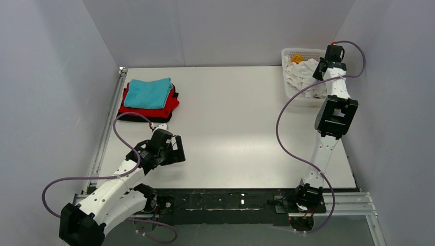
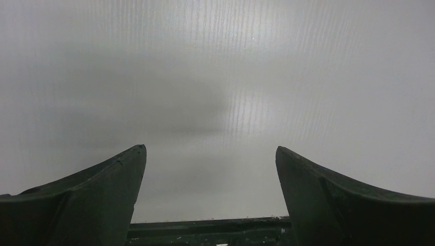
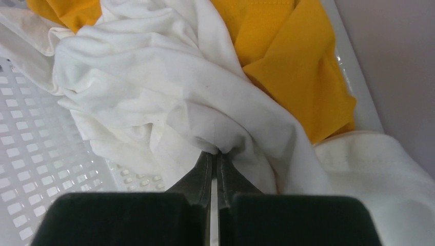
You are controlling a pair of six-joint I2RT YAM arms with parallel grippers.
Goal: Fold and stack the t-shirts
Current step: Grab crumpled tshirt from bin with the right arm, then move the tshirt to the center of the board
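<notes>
right gripper point(image 3: 215, 154): pinched on white t-shirt point(image 3: 154, 87) (in basket point(image 3: 31, 154)) | left gripper point(image 2: 210, 148): wide

crumpled white tee point(image 3: 154, 102), orange-yellow tee point(image 3: 287, 61), folded stack point(image 1: 149, 100)

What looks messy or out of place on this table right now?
Nothing is spilled or damaged. Only the basket at the far right is untidy: the white t-shirt and orange-yellow t-shirt lie crumpled inside, the right hand pinching a white fold.

Soft, even light fills the top view, shadows faint. The table point(image 2: 215, 66) looks dim with a blurred shadow mid-frame; the white t-shirt point(image 3: 154, 92) is bright and sharp.
</notes>
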